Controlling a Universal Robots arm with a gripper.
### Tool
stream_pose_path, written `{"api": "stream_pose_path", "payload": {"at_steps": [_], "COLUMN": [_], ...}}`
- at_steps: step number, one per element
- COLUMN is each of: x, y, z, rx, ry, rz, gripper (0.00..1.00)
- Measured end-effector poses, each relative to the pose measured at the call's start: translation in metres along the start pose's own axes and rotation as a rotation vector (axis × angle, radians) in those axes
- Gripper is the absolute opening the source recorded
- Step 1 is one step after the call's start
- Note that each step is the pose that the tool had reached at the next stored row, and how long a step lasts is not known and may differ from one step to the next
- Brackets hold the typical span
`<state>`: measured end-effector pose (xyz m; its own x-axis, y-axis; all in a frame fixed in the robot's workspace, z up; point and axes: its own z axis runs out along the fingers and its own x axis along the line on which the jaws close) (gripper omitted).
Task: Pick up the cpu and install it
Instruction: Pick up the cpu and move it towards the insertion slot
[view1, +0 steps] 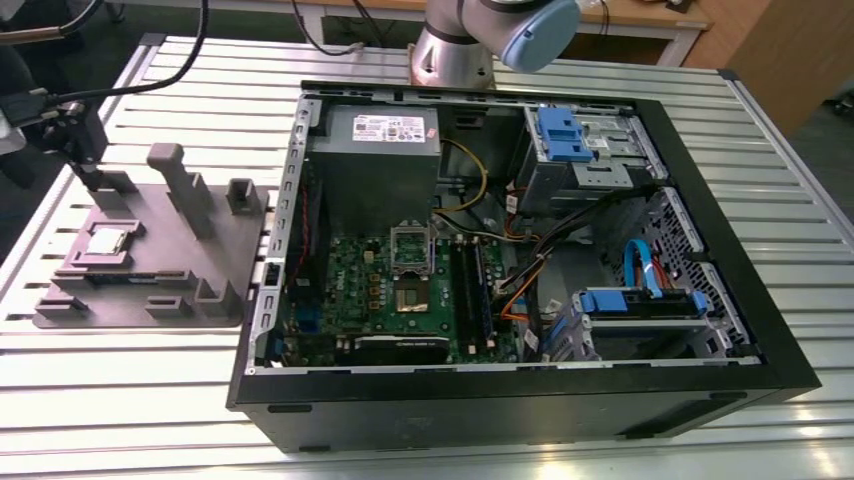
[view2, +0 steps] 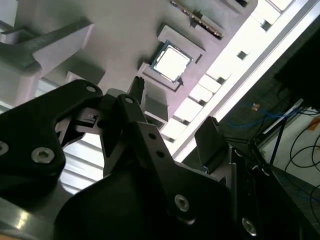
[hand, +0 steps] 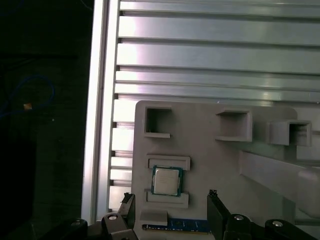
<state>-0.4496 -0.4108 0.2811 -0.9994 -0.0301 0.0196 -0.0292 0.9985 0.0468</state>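
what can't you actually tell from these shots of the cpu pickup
- Gap between the fingers and the cpu: the first wrist view looks along the gripper, so their height over the tray cannot be judged.
- The cpu's underside: hidden, as it lies flat in the tray's pocket.
- Socket on the motherboard: too small in the exterior view to make out its pins.

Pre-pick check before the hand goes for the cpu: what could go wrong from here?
1. The cpu lies in a shallow nest between two raised ledges on the grey tray. The open hand could land on a ledge instead of the chip's edges.
2. A blue-edged strip lies beside the nest, close to the fingertips. A skewed descent might strike it.
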Motion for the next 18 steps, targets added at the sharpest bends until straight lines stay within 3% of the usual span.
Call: {"api": "stream_pose_path", "payload": {"at_steps": [3, 18], "x": [0.0000, -0.0002], "y": [-0.0011, -0.0022], "z": [0.0049, 0.0108], "rx": [0.0000, -0.0002], "ry": [0.0000, 0.0001], "rz": [0.000, 0.000], "gripper": [0.67, 0.67]}}
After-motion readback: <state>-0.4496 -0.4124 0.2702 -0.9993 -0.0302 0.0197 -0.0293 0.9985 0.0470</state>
